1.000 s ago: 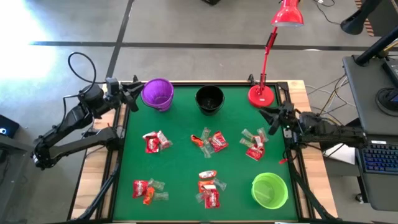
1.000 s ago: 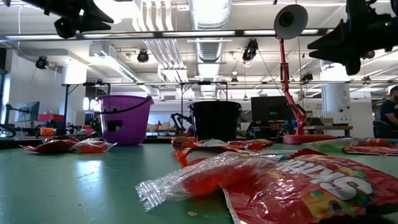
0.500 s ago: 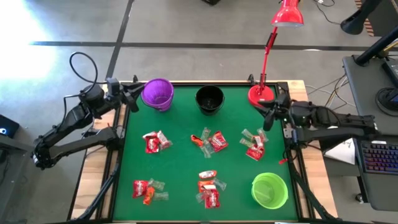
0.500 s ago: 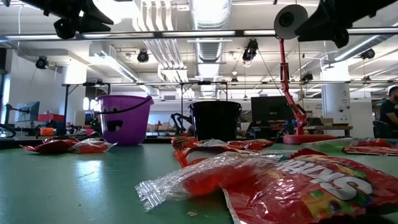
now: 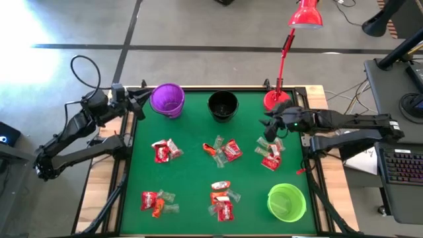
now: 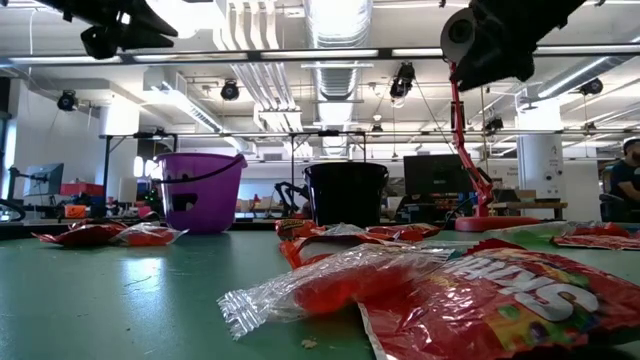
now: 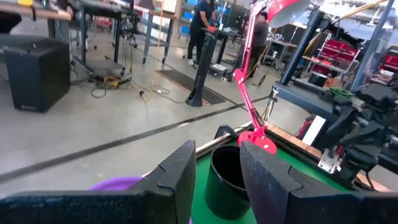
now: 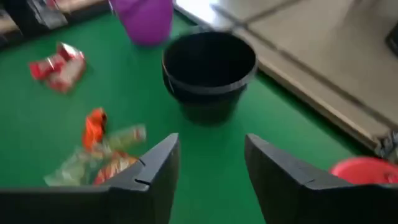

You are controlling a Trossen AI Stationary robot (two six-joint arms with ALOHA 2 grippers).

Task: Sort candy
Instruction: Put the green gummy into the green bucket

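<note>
The candy lies in several small heaps on the green table: red packets (image 5: pixel 165 151), a mixed red, orange and clear heap (image 5: pixel 223 150), another (image 5: pixel 269 155) on the right, and two near heaps (image 5: pixel 157 201) (image 5: pixel 223 201). In the low view a red packet (image 6: pixel 500 300) lies close up. My right gripper (image 5: pixel 268 127) is open and hangs above the table just beyond the right heap; its wrist view shows the open fingers (image 8: pixel 211 168) facing the black cup (image 8: pixel 209 71). My left gripper (image 5: pixel 140 100) is open beside the purple cup (image 5: pixel 167 99), off the far left corner.
The purple cup and the black cup (image 5: pixel 223 106) stand along the far edge, a green cup (image 5: pixel 286 202) at the near right corner. A red desk lamp's base (image 5: pixel 277 101) sits at the far right corner, close to my right arm. Bare green table (image 5: pixel 192 178) lies between heaps.
My right gripper has swung in from the table's right edge toward the left, over the table, and now hangs near the right candy heap and the lamp base. Its fingers stay open. The candy and the cups have not moved.
</note>
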